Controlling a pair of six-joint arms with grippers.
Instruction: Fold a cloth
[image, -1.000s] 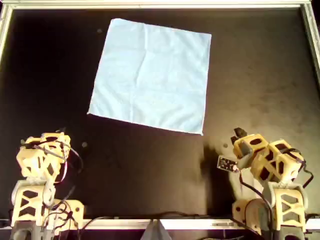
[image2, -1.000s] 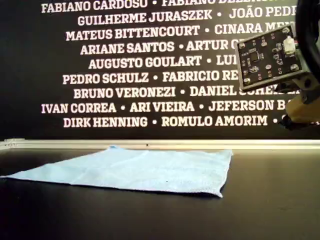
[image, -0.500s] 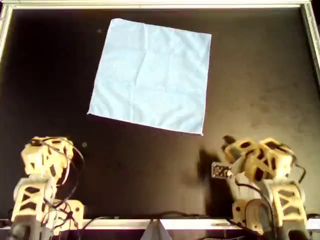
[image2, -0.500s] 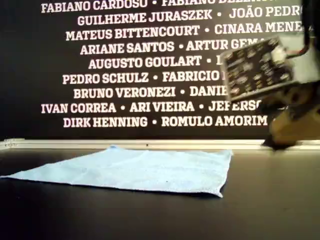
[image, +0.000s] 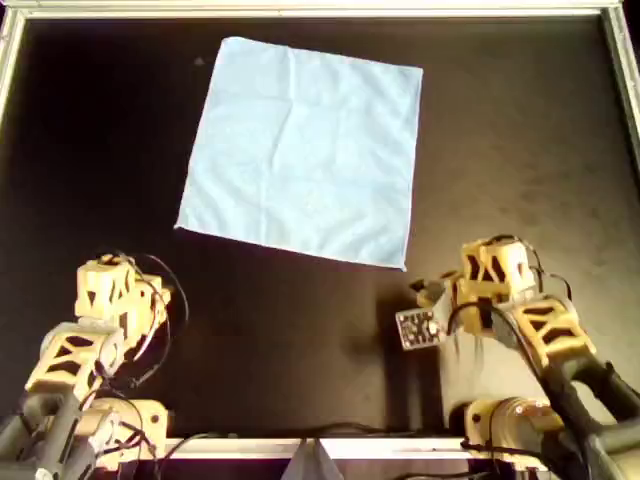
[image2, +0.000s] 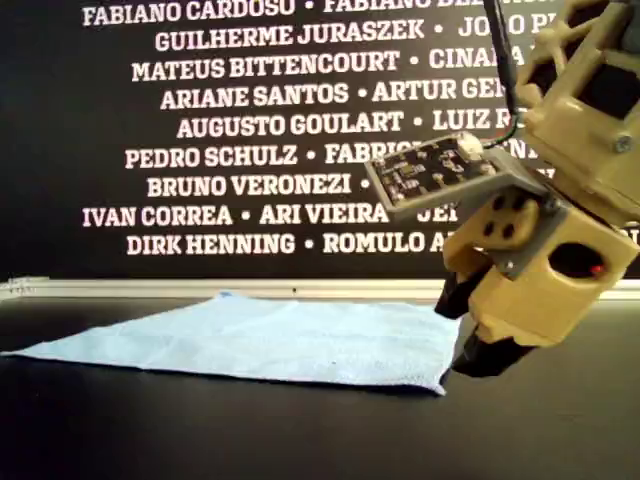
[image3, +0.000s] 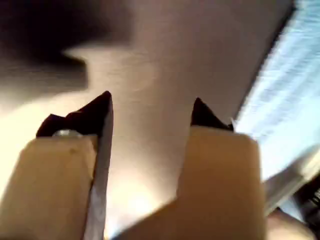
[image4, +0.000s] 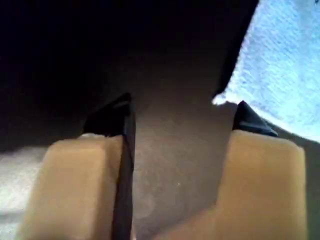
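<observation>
The right pincer (image4: 177, 117) is hanging spread, its two dark tips wide apart over bare worktop (image: 520, 150), with nothing between them. In its own wrist view a corner of the cloth (image4: 280, 70) is lying just beyond one tip, near but not touching. In the overhead view this pincer (image: 425, 295) is sitting just below the cloth's lower right corner, probably lining up to nip that corner for a fold.

The left pincer (image3: 150, 107) is also gaping and holding nothing; the blurred wrist view is showing a pale blue edge off to one side, clear of the tips. In the overhead view it (image: 120, 275) is hovering near the lower left, below the cloth's lower left corner and farther from it than its partner is from the other corner.

The cloth (image: 305, 150) is lying flat and fully unfolded in the upper middle of the overhead view, slightly skewed. In the exterior view its near corner (image2: 435, 380) is resting on the worktop beside the right pincer (image2: 470, 335). No fold is begun yet.
</observation>
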